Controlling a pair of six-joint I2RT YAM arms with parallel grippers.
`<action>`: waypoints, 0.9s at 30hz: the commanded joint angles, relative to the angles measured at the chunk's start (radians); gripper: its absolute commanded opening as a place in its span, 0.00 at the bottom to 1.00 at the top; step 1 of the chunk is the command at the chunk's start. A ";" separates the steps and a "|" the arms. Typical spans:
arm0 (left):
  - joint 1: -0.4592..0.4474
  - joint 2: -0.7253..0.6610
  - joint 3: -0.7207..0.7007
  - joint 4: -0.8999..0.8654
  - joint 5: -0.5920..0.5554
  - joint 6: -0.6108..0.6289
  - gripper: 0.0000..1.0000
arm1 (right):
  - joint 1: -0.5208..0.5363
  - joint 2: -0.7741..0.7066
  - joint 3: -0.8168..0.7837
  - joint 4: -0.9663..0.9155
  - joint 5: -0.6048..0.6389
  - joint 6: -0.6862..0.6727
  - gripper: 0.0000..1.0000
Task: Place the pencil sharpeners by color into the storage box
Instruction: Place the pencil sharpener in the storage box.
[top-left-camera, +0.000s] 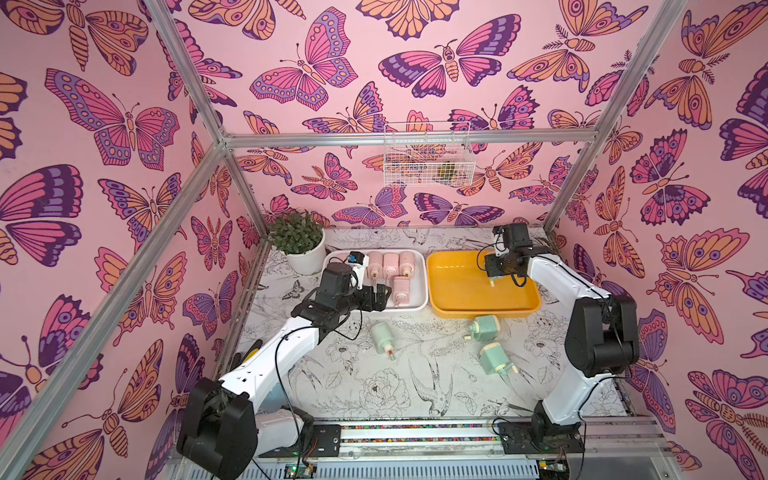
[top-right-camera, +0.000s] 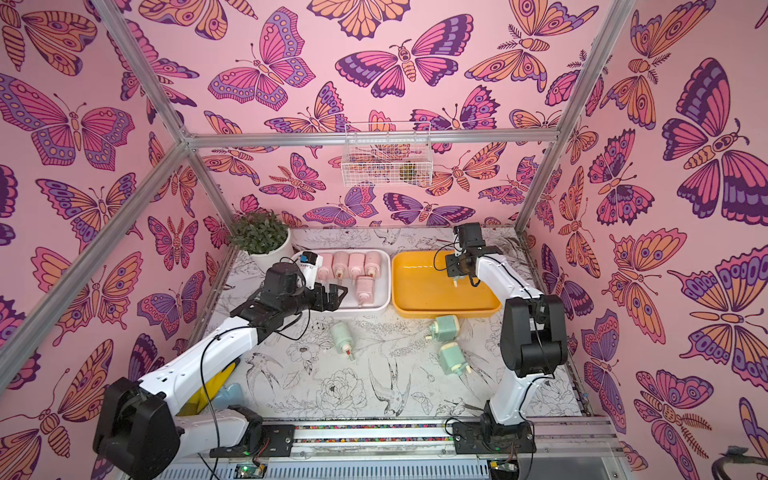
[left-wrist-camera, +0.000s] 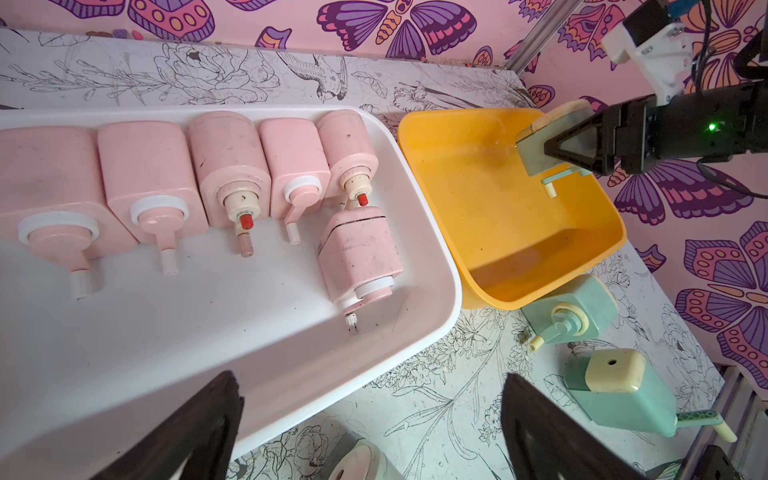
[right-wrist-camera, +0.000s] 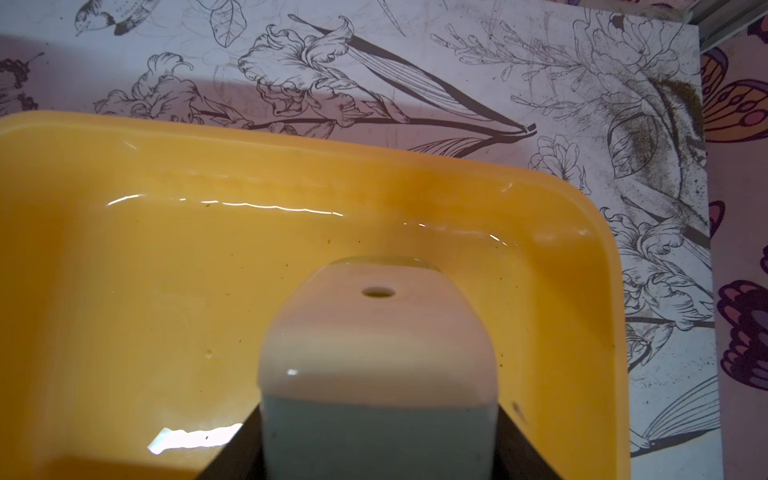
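Note:
Several pale pink pencil sharpeners (left-wrist-camera: 232, 166) lie in the white storage box (left-wrist-camera: 208, 332), most in a row and one (top-left-camera: 401, 289) in front of them. My left gripper (top-left-camera: 380, 294) (left-wrist-camera: 370, 386) hovers open at that box's front edge, holding nothing. My right gripper (top-left-camera: 492, 275) (right-wrist-camera: 378, 449) is shut on a mint green sharpener (right-wrist-camera: 378, 374) (left-wrist-camera: 538, 145), held above the yellow storage box (top-left-camera: 457, 295) (right-wrist-camera: 124, 270), which has nothing in it. Three green sharpeners (top-left-camera: 382, 336) (top-left-camera: 484, 328) (top-left-camera: 494, 358) lie on the table in front of the boxes.
A potted plant (top-left-camera: 297, 245) stands at the back left beside the white box. A wire basket (top-left-camera: 428, 156) hangs on the back wall. The arms' base rail (top-left-camera: 415, 434) runs along the table's front edge.

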 joint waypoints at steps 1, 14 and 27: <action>-0.007 0.033 0.009 0.003 0.011 -0.010 1.00 | -0.020 0.028 0.048 0.007 -0.001 0.039 0.37; -0.007 0.030 -0.003 -0.003 0.007 -0.018 1.00 | -0.093 0.128 0.083 0.015 -0.030 0.019 0.44; -0.007 0.057 0.014 -0.004 0.027 -0.024 1.00 | -0.127 0.195 0.159 -0.042 -0.051 -0.011 0.50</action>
